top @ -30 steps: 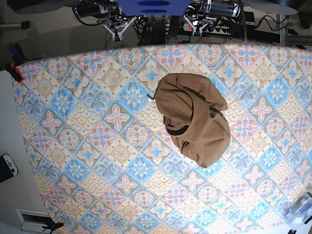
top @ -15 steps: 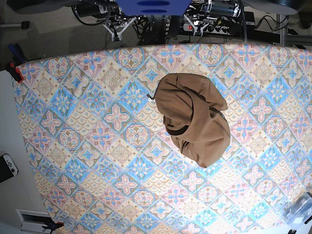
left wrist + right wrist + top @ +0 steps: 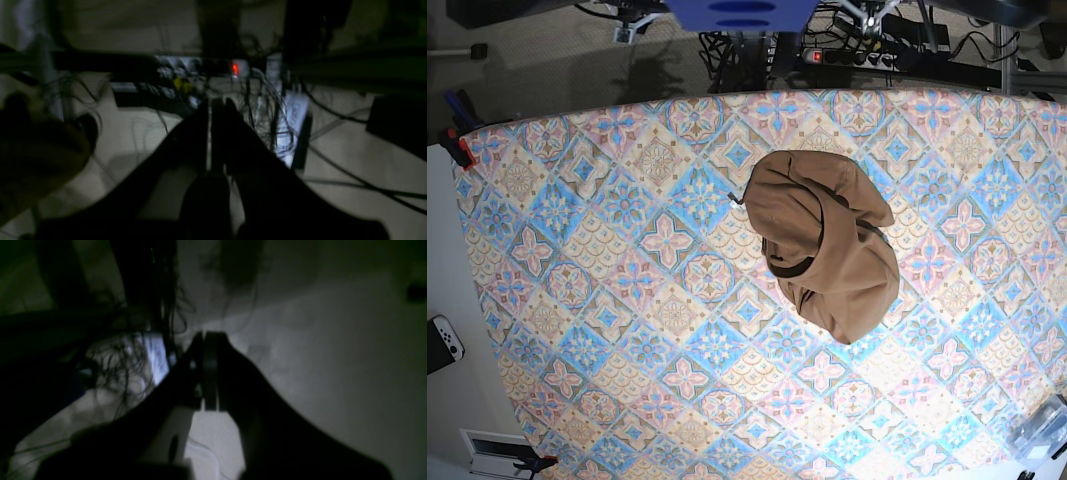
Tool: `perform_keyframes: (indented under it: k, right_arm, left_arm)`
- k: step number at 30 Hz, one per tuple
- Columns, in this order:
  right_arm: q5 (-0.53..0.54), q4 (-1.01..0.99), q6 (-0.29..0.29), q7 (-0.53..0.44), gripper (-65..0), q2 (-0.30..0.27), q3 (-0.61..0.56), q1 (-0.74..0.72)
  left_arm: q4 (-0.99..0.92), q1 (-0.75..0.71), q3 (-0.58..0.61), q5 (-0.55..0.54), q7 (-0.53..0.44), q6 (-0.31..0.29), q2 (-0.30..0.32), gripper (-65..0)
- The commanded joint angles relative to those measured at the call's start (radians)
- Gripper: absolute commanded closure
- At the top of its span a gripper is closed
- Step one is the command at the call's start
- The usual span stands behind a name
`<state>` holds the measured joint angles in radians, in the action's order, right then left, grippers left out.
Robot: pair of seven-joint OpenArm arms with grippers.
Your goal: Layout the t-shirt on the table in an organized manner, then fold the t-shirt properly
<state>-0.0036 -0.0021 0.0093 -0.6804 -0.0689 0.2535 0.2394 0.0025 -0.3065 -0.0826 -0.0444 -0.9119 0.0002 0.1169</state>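
One crumpled tan-brown fabric t-shirt (image 3: 825, 243) heaped just right of centre on the blue-pink diamond-patterned table (image 3: 607, 290) | left gripper (image 3: 211, 110) and right gripper (image 3: 205, 350) pressed together, empty, beyond 12 o'clock edge | I'd pinch a seam and spread flat first.

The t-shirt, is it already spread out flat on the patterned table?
No, the t-shirt lies in a crumpled heap on the table.
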Motion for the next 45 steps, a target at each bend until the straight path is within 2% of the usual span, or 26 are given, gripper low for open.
perform_keyframes:
  k: [1, 3, 10, 13, 17, 22, 28, 40, 42, 45]
  right_arm:
    - [0.011, 0.002, -0.002, -0.063, 0.0, -0.016, 0.002, 0.021]
    - [0.011, 0.002, -0.002, -0.184, 0.0, -0.016, 0.002, 0.050]
    - [0.011, 0.004, -0.004, -0.482, 0.0, -0.012, 0.002, 0.140]
    - [0.009, 0.040, -0.006, -0.474, 0.0, -0.012, 0.004, 0.194]
    - [0.009, 0.166, -0.007, -0.476, 0.0, -0.010, 0.004, 0.251]
    - [0.009, 0.436, -0.007, -0.474, 0.0, 0.028, 0.004, 0.383]
    - [0.009, 0.750, -0.007, -0.474, -0.2, 0.054, 0.002, 0.541]
    - [0.006, 1.324, -0.001, -0.471, -0.5, 0.067, -0.009, 0.803]
    - [0.004, 1.393, -0.001, -0.440, -0.5, 0.067, -0.009, 0.825]
    - [0.004, 1.505, -0.001, -0.321, -0.5, 0.065, -0.009, 0.840]
  left_arm:
    - [-0.002, -0.026, -0.003, 0.002, -0.071, 0.001, 0.004, 0.0]
    - [0.000, -0.059, 0.001, 0.004, -0.174, 0.001, 0.000, 0.0]
    - [0.095, -0.101, -0.001, 0.001, -0.160, 0.001, -0.001, 0.0]
    - [0.253, -0.185, -0.001, 0.001, -0.160, 0.001, -0.001, 0.0]
    - [0.581, -0.352, 0.002, 0.002, -0.160, 0.001, -0.003, 0.0]
    - [0.896, -0.483, 0.002, 0.002, -0.160, 0.001, -0.006, 0.0]
    - [1.134, -0.567, 0.002, 0.001, -0.160, 0.001, -0.050, 0.0]
    - [1.454, -0.612, 0.005, 0.001, -0.157, 0.001, -0.053, 0.0]
    - [1.500, -0.612, 0.005, 0.001, -0.157, 0.001, -0.052, 0.0]
    - [1.582, -0.609, 0.005, 0.001, -0.151, 0.001, -0.053, -7.0]
